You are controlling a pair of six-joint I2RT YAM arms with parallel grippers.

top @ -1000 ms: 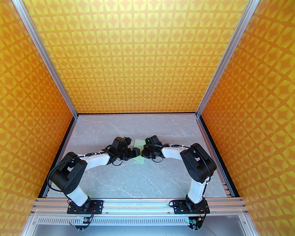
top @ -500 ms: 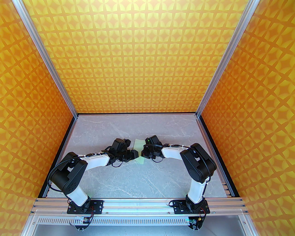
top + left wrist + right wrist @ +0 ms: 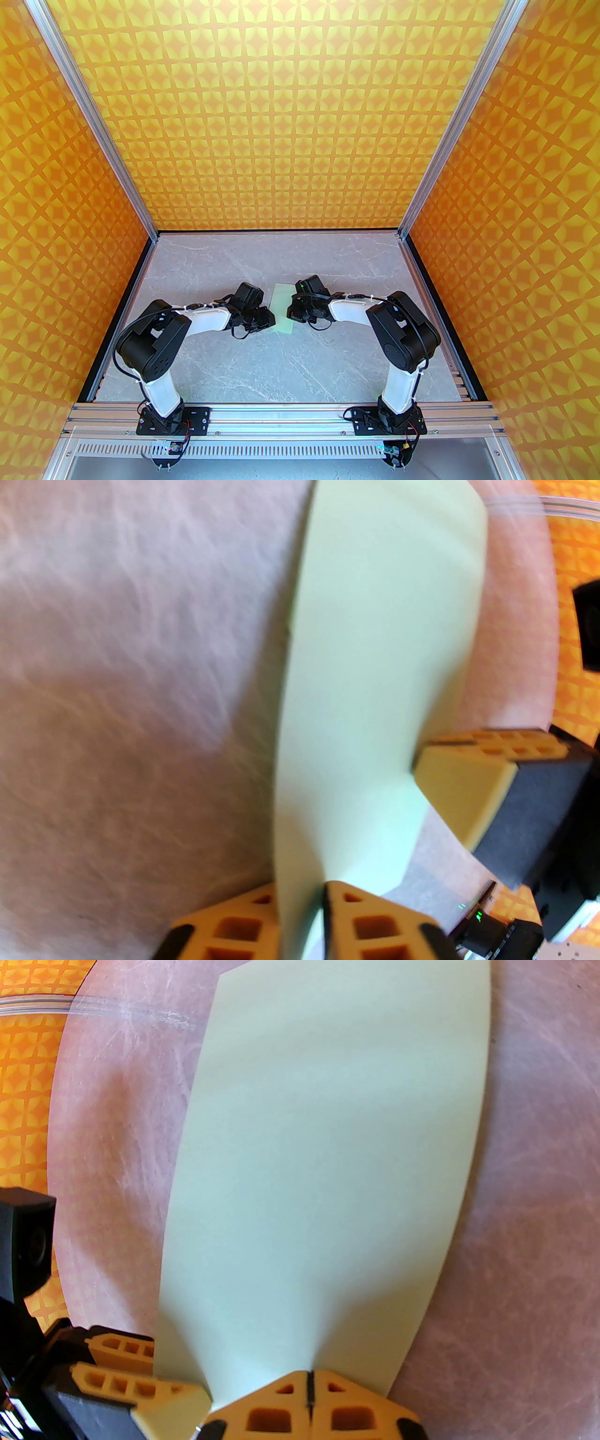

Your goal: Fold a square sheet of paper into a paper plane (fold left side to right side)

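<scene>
Nipping the square sheet of paper (image 3: 282,307) at 8 o'clock with left gripper (image 3: 300,892), pinning 4 o'clock with closed right gripper (image 3: 309,1375); probably creasing the half-fold next.

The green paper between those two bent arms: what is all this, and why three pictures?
These are two robot arms, the left arm and the right arm, bolted at the near edge of a grey table. The wide picture comes from a camera above and behind them; the two close-ups come from cameras on their wrists. On the table lies a pale green sheet of paper. The left end effector, a two-finger pincher, has the paper's edge between its fingers; the right end effector is shut on the opposite edge.
</scene>
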